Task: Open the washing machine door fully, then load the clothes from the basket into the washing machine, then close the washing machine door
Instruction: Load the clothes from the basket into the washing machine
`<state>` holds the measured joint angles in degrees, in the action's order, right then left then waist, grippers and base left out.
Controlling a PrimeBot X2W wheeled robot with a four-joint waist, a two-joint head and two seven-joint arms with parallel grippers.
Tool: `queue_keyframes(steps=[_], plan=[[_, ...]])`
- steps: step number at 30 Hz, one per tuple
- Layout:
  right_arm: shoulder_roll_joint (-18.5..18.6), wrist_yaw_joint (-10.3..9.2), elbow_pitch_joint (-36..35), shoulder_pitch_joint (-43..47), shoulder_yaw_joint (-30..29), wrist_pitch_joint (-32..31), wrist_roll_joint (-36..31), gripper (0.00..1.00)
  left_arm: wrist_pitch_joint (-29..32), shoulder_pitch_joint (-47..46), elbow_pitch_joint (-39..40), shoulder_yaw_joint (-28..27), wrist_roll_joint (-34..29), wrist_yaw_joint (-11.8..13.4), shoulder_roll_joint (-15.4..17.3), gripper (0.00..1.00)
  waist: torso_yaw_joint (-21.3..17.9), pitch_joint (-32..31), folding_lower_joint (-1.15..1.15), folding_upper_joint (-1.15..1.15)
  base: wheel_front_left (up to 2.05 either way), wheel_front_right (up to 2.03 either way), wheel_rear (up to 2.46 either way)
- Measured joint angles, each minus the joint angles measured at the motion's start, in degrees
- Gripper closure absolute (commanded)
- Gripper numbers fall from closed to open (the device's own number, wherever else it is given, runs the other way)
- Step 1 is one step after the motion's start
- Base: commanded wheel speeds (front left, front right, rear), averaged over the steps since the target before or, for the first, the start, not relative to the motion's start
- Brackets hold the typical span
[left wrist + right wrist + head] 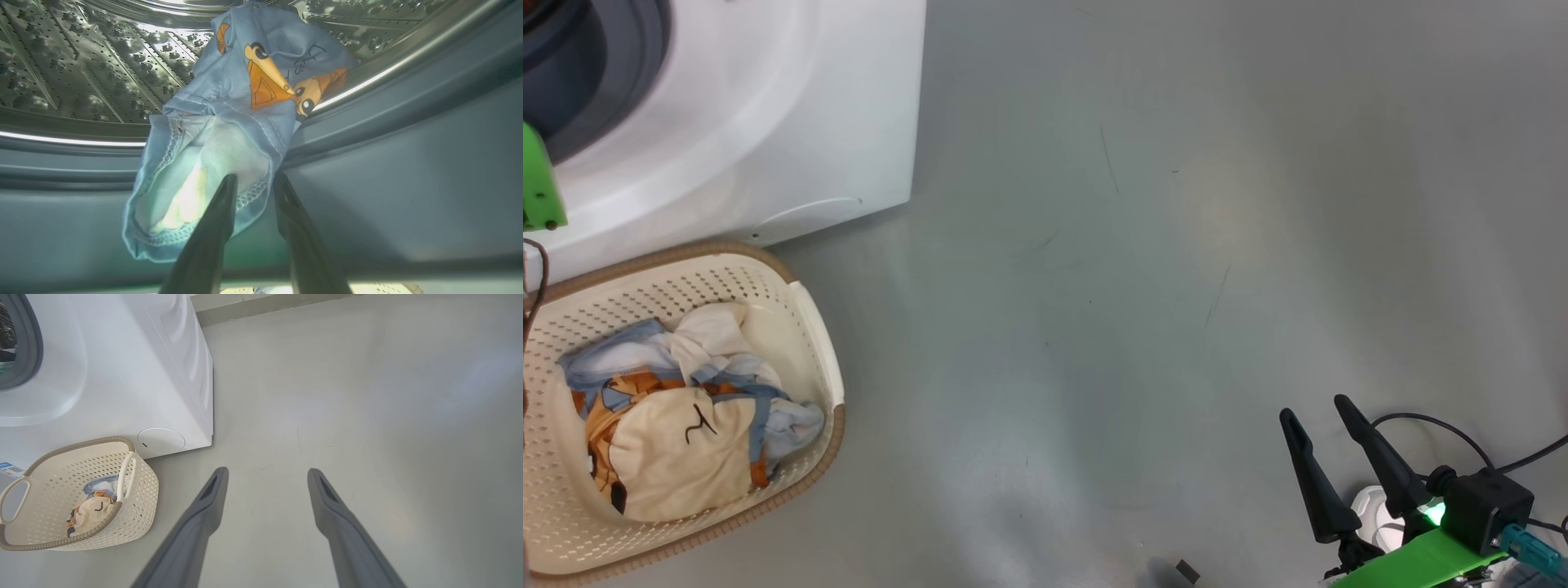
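The white washing machine point(768, 122) stands at the upper left with its opening uncovered; its door is out of view. In the left wrist view a light blue garment point(245, 102) with orange prints hangs from the steel drum point(81, 61) over the grey seal point(408, 163). My left gripper point(254, 176) is at the garment's lower hem, fingers a narrow gap apart with cloth showing between them. The cream basket point(817, 327) sits in front of the machine with blue and cream clothes point(678, 425) inside. My right gripper point(1313, 407) hovers open over bare floor at the lower right, holding nothing.
From the right wrist I see the basket point(73, 447), the clothes point(94, 502), the washing machine point(122, 375) with its round cover point(161, 440), and my right gripper point(267, 470). Black cables point(1462, 433) trail by the right wrist. A small dark object point(1186, 572) lies on the grey floor.
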<state>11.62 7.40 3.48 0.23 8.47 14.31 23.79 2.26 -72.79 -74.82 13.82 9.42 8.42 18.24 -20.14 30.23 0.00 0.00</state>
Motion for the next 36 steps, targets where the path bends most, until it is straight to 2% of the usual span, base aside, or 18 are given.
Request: queue_keyframes(steps=[7, 10, 13, 15, 17, 36], plan=[[0.0, 0.00, -0.1, 0.0, -0.1, 0.0, -0.1, 0.00, -0.1, 0.0, 0.0, 0.3, 1.1, 0.2, 0.1, 0.56, 0.0, 0.3, 0.00, 0.00, 0.00, 0.00, 0.00], [0.0, 0.00, -0.2, 0.0, -0.1, 0.0, -0.1, 0.00, -0.2, 0.0, 0.0, 0.3, 1.5, 0.2, 0.1, 0.62, -0.1, 0.4, 0.00, 0.00, 0.00, 0.00, 0.00], [0.0, 0.00, -0.2, 0.0, -0.2, 0.0, -0.1, 0.00, -0.3, 0.0, 0.0, 0.5, 1.6, 0.2, 0.1, 0.74, -0.1, 0.5, 0.00, 0.00, 0.00, 0.00, 0.00], [0.0, 0.00, -0.2, 0.0, -0.2, 0.0, -0.1, 0.00, -0.4, 0.0, 0.0, 0.6, 1.6, 0.2, 0.1, 0.91, -0.1, 0.5, 0.00, 0.00, 0.00, 0.00, 0.00], [0.0, 0.00, -0.2, 0.0, -0.2, 0.0, -0.1, 0.00, -0.8, 0.0, 0.0, 0.7, 1.7, 0.2, 0.1, 1.00, 0.0, 0.5, 0.00, 0.00, 0.00, 0.00, 0.00], [-0.5, 0.00, -0.2, 0.0, -0.2, 0.0, -0.1, 0.00, -8.4, -1.9, 0.0, 0.4, 4.4, 1.5, -0.3, 1.00, 1.3, -0.1, 0.00, 0.00, 0.00, 0.00, 0.00]])
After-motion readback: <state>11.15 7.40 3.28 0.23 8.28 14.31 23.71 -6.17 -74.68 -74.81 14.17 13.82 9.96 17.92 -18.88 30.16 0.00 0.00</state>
